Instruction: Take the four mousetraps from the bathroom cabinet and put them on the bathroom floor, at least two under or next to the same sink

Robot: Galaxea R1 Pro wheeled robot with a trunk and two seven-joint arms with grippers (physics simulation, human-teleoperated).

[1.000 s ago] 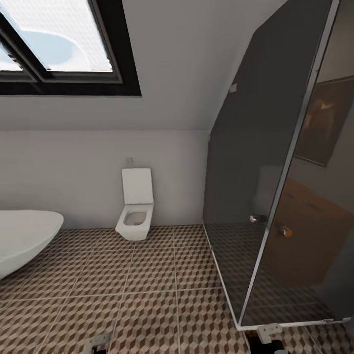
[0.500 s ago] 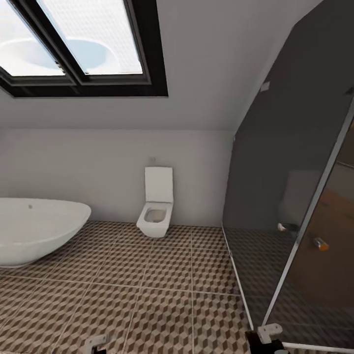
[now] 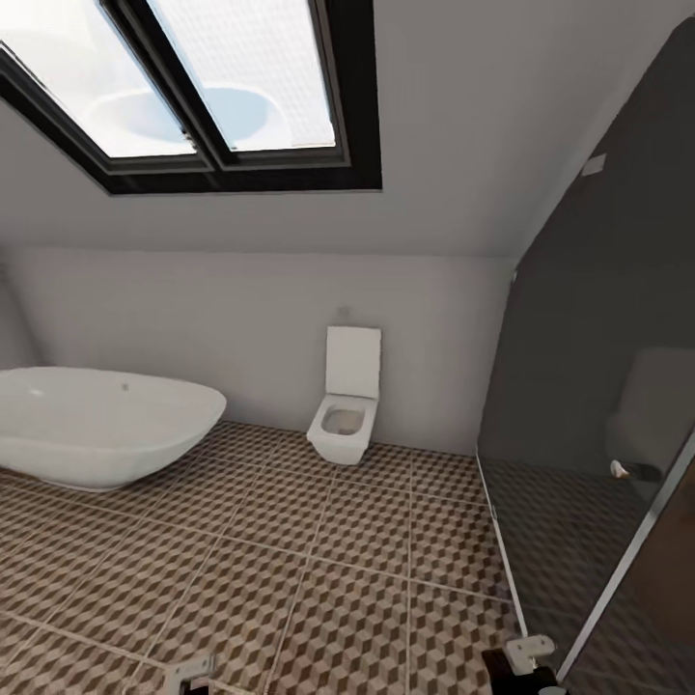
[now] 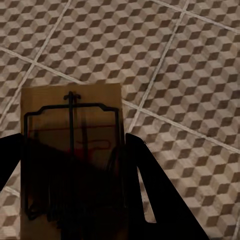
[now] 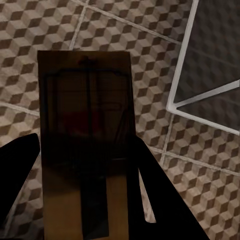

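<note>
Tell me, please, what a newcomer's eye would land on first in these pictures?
Probably the white oval bathtub at the head view's left and the white toilet against the far wall. In each wrist view a mousetrap sits between dark fingers above the cube-patterned bathroom floor.

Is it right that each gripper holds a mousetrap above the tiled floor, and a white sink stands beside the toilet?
Not quite: beside the toilet stands a white oval bathtub, as the head view shows. Each gripper does hold a mousetrap above the tiled floor.

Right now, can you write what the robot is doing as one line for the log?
left tool: holds mousetrap | right tool: holds second mousetrap | below: bathroom floor | ahead: bathtub, toilet | sink: unseen
</note>
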